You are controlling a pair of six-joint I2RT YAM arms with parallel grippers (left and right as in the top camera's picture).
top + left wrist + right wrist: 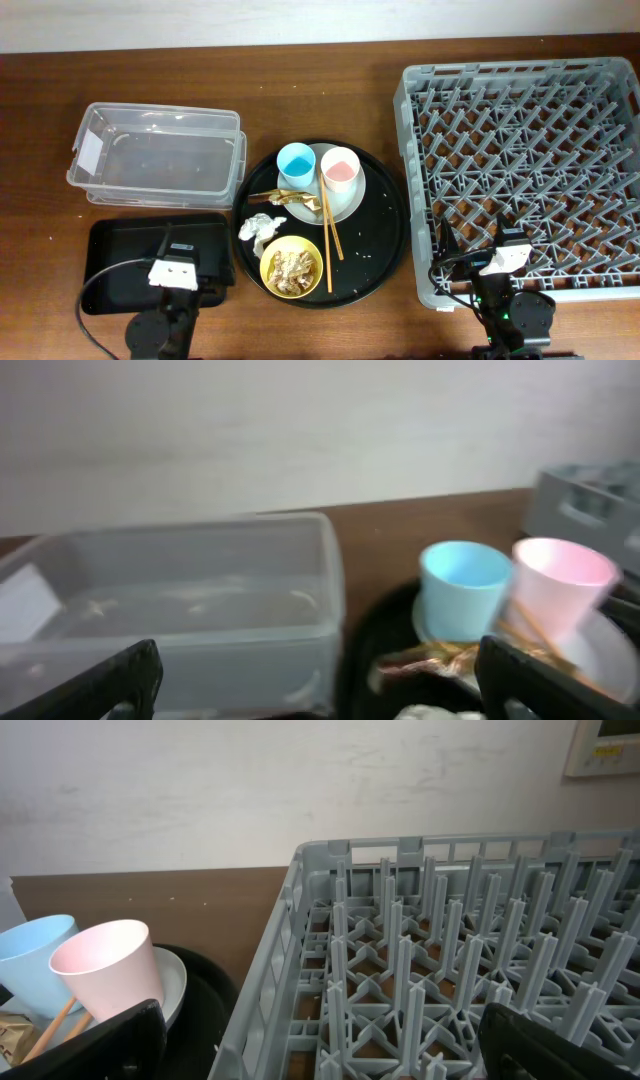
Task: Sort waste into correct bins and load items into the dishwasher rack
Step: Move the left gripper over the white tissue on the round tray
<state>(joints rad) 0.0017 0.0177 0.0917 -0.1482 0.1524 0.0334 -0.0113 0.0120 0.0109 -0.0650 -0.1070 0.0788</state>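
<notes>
The left arm [160, 328] is black and round. A small white left block [172, 268] sits on top, and a thin black cable [82, 310] loops out beside it. The right arm [527, 312] is black too, with a white right block [503, 260] and a tiny green light [506, 318]. Up close, the left fingers [110, 685] and the right fingers [105, 1045] are flat and black.

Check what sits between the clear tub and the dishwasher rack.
In the overhead view, the round black tray lies between the clear tub and the dishwasher rack, holding a plate, blue cup, pink cup, chopsticks, tissue and yellow bowl.
</notes>
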